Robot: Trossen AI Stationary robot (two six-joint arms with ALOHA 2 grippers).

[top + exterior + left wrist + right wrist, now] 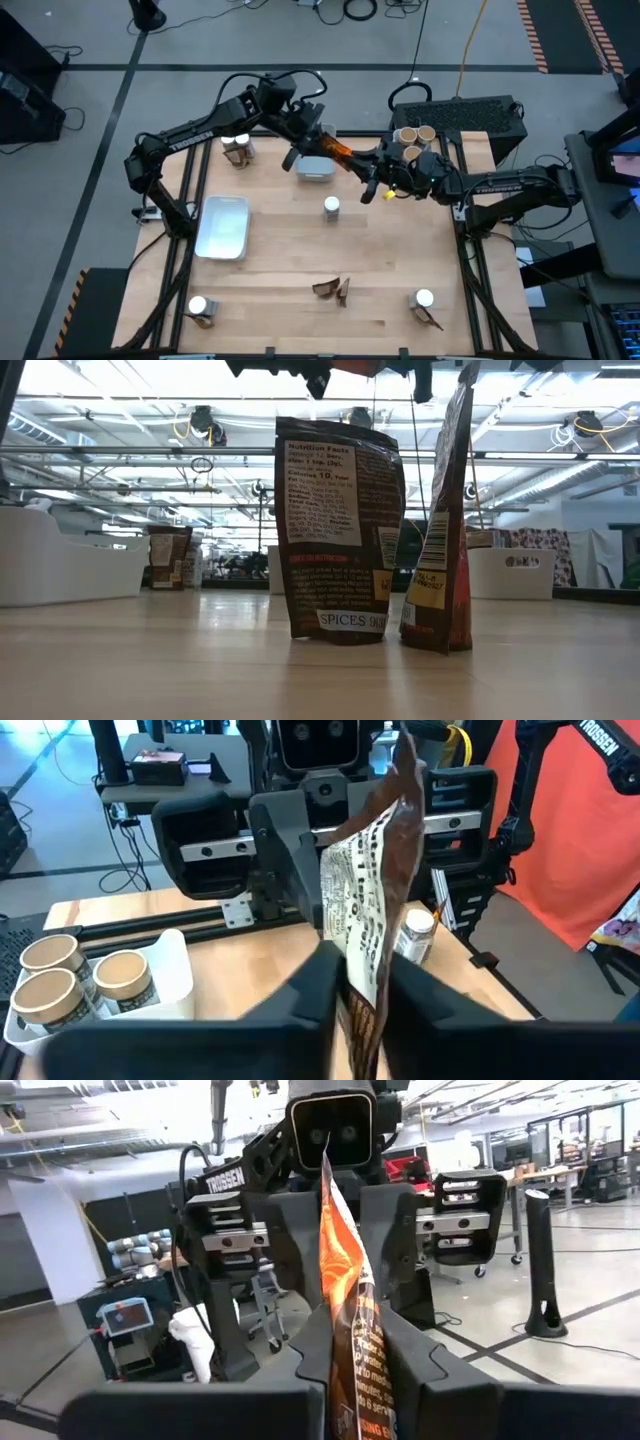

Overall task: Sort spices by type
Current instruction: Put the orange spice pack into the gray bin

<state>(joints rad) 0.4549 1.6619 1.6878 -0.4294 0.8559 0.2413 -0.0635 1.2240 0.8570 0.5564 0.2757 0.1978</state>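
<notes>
Overhead, both grippers (318, 143) (372, 160) pinch one packet (340, 152) — wrists confirm.

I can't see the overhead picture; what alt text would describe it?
Seen from above, two dark robot arms meet over a wooden table, the left gripper and right gripper both clamping one orange-and-brown spice packet. Scattered around are white-capped jars, more packets, tan-topped tubs and a white tray.

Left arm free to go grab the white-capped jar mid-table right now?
Probably not yet. The path to the white-capped jar looks clear, but the left hand is shut on the packet, which the right hand also grips. It must let go of that first.
</notes>
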